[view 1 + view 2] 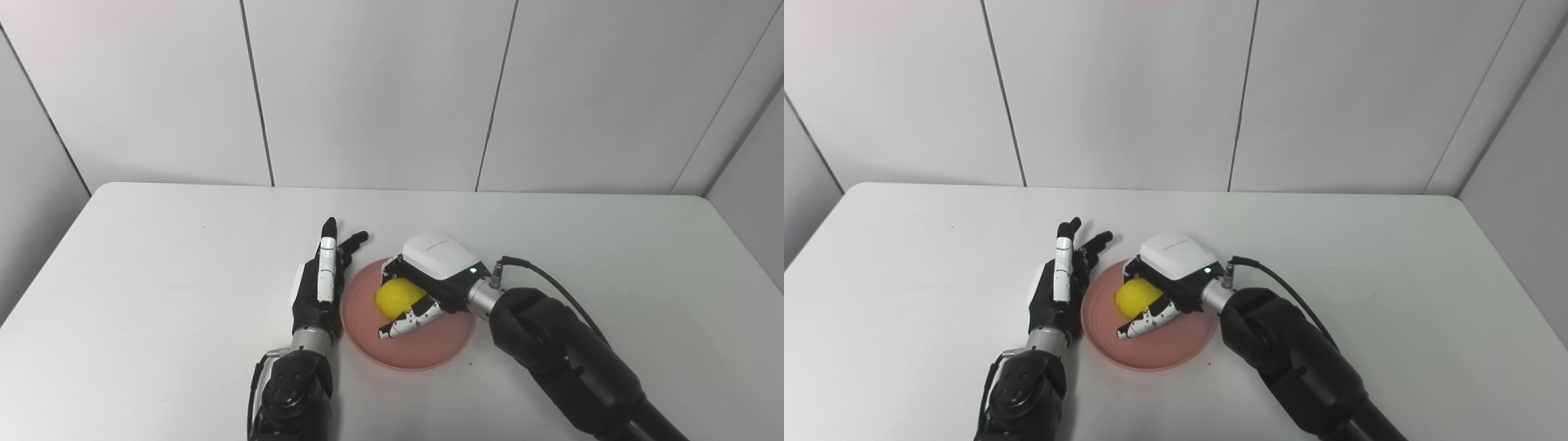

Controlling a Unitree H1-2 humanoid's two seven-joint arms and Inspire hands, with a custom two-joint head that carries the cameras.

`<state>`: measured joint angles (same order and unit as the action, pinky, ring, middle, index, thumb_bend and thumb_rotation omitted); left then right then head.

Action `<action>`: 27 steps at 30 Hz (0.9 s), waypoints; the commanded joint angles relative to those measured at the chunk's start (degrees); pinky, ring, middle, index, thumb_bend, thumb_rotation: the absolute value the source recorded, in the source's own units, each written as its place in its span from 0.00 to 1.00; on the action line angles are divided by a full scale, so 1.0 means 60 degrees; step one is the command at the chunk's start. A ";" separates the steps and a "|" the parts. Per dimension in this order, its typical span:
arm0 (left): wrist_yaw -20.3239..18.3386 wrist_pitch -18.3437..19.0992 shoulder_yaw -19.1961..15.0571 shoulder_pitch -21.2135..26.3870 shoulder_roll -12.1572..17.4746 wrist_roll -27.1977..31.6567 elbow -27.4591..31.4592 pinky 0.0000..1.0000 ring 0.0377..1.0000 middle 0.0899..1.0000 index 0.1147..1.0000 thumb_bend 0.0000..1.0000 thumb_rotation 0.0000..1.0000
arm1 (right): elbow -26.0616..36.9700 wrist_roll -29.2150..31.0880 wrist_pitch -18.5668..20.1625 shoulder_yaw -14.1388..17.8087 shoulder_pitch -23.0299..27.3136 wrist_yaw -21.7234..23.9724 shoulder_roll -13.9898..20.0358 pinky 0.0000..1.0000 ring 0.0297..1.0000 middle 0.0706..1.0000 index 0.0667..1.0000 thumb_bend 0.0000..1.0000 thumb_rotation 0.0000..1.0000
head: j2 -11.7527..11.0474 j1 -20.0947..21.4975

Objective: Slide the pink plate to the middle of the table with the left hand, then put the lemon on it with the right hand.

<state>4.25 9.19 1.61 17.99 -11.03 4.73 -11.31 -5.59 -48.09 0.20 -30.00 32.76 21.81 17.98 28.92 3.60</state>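
- A yellow lemon (pixel 398 296) sits over the pink plate (pixel 429 352), in the plate's upper half, toward 11 o'clock from the plate's centre.
- The right hand (pixel 429 282) is wrapped around the lemon: its white back covers the fruit from the 1 o'clock side, and black-and-white fingers (pixel 407 323) curl under it on the 6 o'clock side, so the hand is holding the lemon.
- Whether the lemon already touches the plate's surface cannot be told, because the fingers hide its underside.
- The pink plate is round and shallow with a raised rim, and it lies flat on the white table (pixel 153 294), close to the middle of the tabletop and a little toward the near edge.
- The right arm (pixel 563 355) is black and bulky; it comes in from the bottom edge at about 5 o'clock and reaches toward the plate, with a black cable (pixel 551 282) looping off the wrist.
- The left hand (pixel 321 288) stands just beside the plate's rim at the plate's 9 o'clock, on edge, its fingers straight, spread and pointing toward 12 o'clock, holding nothing.
- Whether the left hand touches the rim cannot be told.
- The left arm (pixel 294 386) rises from the bottom edge at about 6 o'clock.
- Behind the table, at 12 o'clock, a wall of pale grey panels (pixel 367 92) with dark seams closes the scene.
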 commanded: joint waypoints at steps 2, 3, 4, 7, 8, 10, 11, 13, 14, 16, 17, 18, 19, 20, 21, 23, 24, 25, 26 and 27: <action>0.0011 0.0516 -0.0002 -0.0222 -0.0208 0.0065 -0.0551 1.00 0.88 0.76 0.98 0.69 1.00 | 0.0155 0.0147 -0.0458 0.0225 0.0455 -0.0353 -0.0013 0.25 0.30 0.35 0.45 0.53 0.54 | -0.0004 -0.0012; 0.0011 0.0531 0.0005 -0.0217 -0.0206 0.0056 -0.0540 1.00 0.88 0.76 0.98 0.69 1.00 | 0.0183 0.0157 -0.0413 0.0257 0.0450 -0.0320 -0.0023 0.25 0.30 0.35 0.45 0.53 0.53 | -0.0001 -0.0024; 0.0011 0.0546 0.0009 -0.0214 -0.0204 0.0050 -0.0530 0.99 0.88 0.76 0.97 0.69 1.00 | 0.0206 0.0160 -0.0377 0.0282 0.0444 -0.0294 -0.0032 0.25 0.29 0.34 0.43 0.56 0.56 | -0.0001 -0.0024; 0.0028 0.0564 -0.0016 -0.0200 -0.0208 0.0064 -0.0531 0.96 0.97 0.96 0.97 0.71 1.00 | 0.0412 0.0269 -0.0206 0.0458 0.0370 -0.0212 -0.0071 0.30 0.36 0.41 0.46 0.80 0.67 | 0.0016 -0.0032; 0.0024 0.0545 -0.0014 -0.0200 -0.0198 0.0055 -0.0540 0.94 0.99 0.99 0.97 0.71 1.00 | 0.0473 0.0320 -0.0217 0.0515 0.0350 -0.0210 -0.0076 0.33 0.40 0.46 0.50 0.90 0.73 | 0.0016 -0.0030; -0.0012 0.0501 -0.0006 -0.0206 -0.0167 0.0054 -0.0567 0.95 1.00 1.00 0.98 0.72 1.00 | 0.0645 0.0431 -0.0192 0.0611 0.0351 -0.0084 -0.0044 0.40 0.48 0.53 0.56 0.96 0.76 | 0.0018 -0.0021; -0.0031 0.0467 -0.0010 -0.0208 -0.0161 0.0068 -0.0584 0.95 1.00 1.00 0.98 0.72 1.00 | 0.0690 0.0439 -0.0201 0.0634 0.0382 -0.0047 -0.0014 0.43 0.50 0.56 0.58 0.98 0.77 | 0.0029 -0.0021; -0.0053 0.0443 -0.0022 -0.0211 -0.0172 0.0099 -0.0579 0.95 1.00 1.00 0.99 0.72 1.00 | 0.0707 0.0458 -0.0273 0.0672 0.0427 -0.0060 0.0034 0.54 0.61 0.65 0.66 1.00 0.76 | 0.0031 -0.0027; -0.0060 0.0445 -0.0029 -0.0212 -0.0182 0.0112 -0.0568 0.97 1.00 1.00 0.99 0.71 1.00 | 0.0698 0.0473 -0.0317 0.0688 0.0441 -0.0085 0.0054 0.59 0.65 0.68 0.69 1.00 0.77 | 0.0029 -0.0034; -0.0065 0.0458 -0.0048 -0.0200 -0.0195 0.0131 -0.0576 0.97 1.00 1.00 0.99 0.71 1.00 | 0.0668 0.0530 -0.0391 0.0723 0.0470 -0.0114 0.0092 0.62 0.68 0.71 0.71 1.00 0.78 | 0.0032 -0.0037; -0.0057 0.0455 -0.0055 -0.0186 -0.0195 0.0123 -0.0600 0.97 1.00 1.00 0.99 0.70 1.00 | 0.0646 0.0551 -0.0425 0.0735 0.0480 -0.0138 0.0105 0.62 0.69 0.71 0.71 1.00 0.78 | 0.0024 -0.0023; -0.0057 0.0449 -0.0067 -0.0166 -0.0194 0.0128 -0.0633 0.97 0.99 1.00 0.99 0.70 1.00 | 0.0630 0.0564 -0.0450 0.0744 0.0488 -0.0157 0.0119 0.62 0.68 0.71 0.72 1.00 0.78 | 0.0020 -0.0013; -0.0057 0.0457 -0.0071 -0.0152 -0.0191 0.0126 -0.0651 0.97 0.99 1.00 0.99 0.71 1.00 | 0.0625 0.0575 -0.0476 0.0753 0.0489 -0.0183 0.0130 0.62 0.69 0.71 0.72 1.00 0.78 | 0.0020 -0.0013; -0.0050 0.0491 -0.0073 -0.0141 -0.0191 0.0120 -0.0648 0.97 0.99 1.00 0.99 0.71 1.00 | 0.0617 0.0583 -0.0503 0.0757 0.0492 -0.0202 0.0141 0.62 0.68 0.71 0.72 1.00 0.78 | 0.0013 -0.0013; -0.0064 0.0520 -0.0077 -0.0141 -0.0198 0.0139 -0.0622 0.97 0.99 1.00 0.99 0.71 1.00 | 0.0616 0.0589 -0.0517 0.0761 0.0495 -0.0207 0.0152 0.62 0.68 0.71 0.72 1.00 0.78 | 0.0013 -0.0013; -0.0088 0.0551 -0.0089 -0.0144 -0.0211 0.0174 -0.0583 0.98 0.99 1.00 1.00 0.70 1.00 | 0.0640 0.0585 -0.0517 0.0759 0.0504 -0.0190 0.0178 0.61 0.68 0.71 0.72 1.00 0.79 | 0.0017 -0.0012; -0.0092 0.0553 -0.0086 -0.0146 -0.0213 0.0175 -0.0572 0.98 0.99 1.00 1.00 0.70 1.00 | 0.0679 0.0584 -0.0509 0.0758 0.0509 -0.0172 0.0192 0.60 0.68 0.71 0.72 1.00 0.80 | 0.0027 -0.0011; -0.0085 0.0557 -0.0085 -0.0148 -0.0213 0.0164 -0.0567 0.98 0.99 1.00 1.00 0.70 1.00 | 0.0719 0.0585 -0.0516 0.0761 0.0515 -0.0175 0.0205 0.60 0.67 0.71 0.72 1.00 0.80 | 0.0031 -0.0008; -0.0086 0.0561 -0.0077 -0.0155 -0.0208 0.0145 -0.0558 0.98 0.99 1.00 1.00 0.70 1.00 | 0.0767 0.0592 -0.0522 0.0773 0.0517 -0.0185 0.0214 0.59 0.66 0.71 0.72 1.00 0.80 | 0.0042 0.0011; -0.0088 0.0565 -0.0074 -0.0161 -0.0206 0.0130 -0.0550 0.98 0.99 1.00 1.00 0.71 1.00 | 0.0796 0.0599 -0.0526 0.0782 0.0517 -0.0195 0.0219 0.57 0.65 0.71 0.72 1.00 0.80 | 0.0042 0.0011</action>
<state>3.61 9.17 1.34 18.78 -11.16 4.77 -12.31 -2.92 -44.95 -0.32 -26.43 32.93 21.87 18.64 29.09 3.69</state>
